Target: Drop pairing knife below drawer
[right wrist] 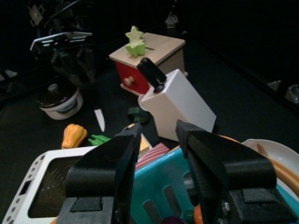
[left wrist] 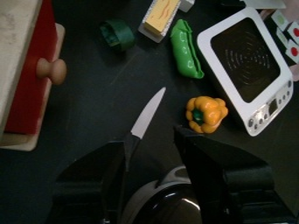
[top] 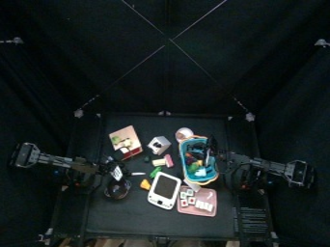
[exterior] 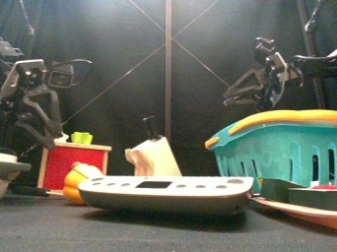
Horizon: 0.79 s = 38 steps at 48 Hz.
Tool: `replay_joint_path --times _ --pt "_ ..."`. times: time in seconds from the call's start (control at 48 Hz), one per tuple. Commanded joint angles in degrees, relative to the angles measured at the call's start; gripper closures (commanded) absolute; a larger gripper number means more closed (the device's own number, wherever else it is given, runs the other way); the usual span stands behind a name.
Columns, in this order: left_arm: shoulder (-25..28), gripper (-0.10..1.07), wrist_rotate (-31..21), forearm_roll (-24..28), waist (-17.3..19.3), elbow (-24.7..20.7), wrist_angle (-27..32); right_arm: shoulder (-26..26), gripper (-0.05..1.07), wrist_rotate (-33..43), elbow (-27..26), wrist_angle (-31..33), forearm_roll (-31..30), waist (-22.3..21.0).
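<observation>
The paring knife's pale blade (left wrist: 146, 115) lies flat on the black table beside the red drawer (left wrist: 28, 83), close to its wooden knob (left wrist: 49, 68). The handle end is hidden under my left gripper (left wrist: 158, 144). That gripper hovers right over the knife, jaws open on either side of the blade and not touching it. In the right wrist view a sliver of the blade (right wrist: 100, 118) shows in front of the drawer (right wrist: 146, 61). My right gripper (right wrist: 166, 131) is open and empty above the teal basket (right wrist: 193, 194).
A yellow pepper (left wrist: 205, 114), a green pea pod (left wrist: 184, 48) and the white scale (left wrist: 246, 61) lie close to the knife. A white knife block (exterior: 156, 157) stands by the drawer (exterior: 73, 162). A white pot with a dark lid sits under the left arm.
</observation>
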Motion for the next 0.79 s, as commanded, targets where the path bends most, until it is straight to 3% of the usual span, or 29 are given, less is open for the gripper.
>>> replay_joint_path --times 0.0,0.771 --pt "0.62 0.14 0.18 0.0 0.26 -1.05 -0.26 -0.26 0.25 0.0 -0.62 -0.26 0.09 -0.18" --pt "0.7 0.14 0.26 0.18 0.18 -1.67 -2.72 -0.26 0.25 0.0 -0.53 -0.26 0.09 -0.18"
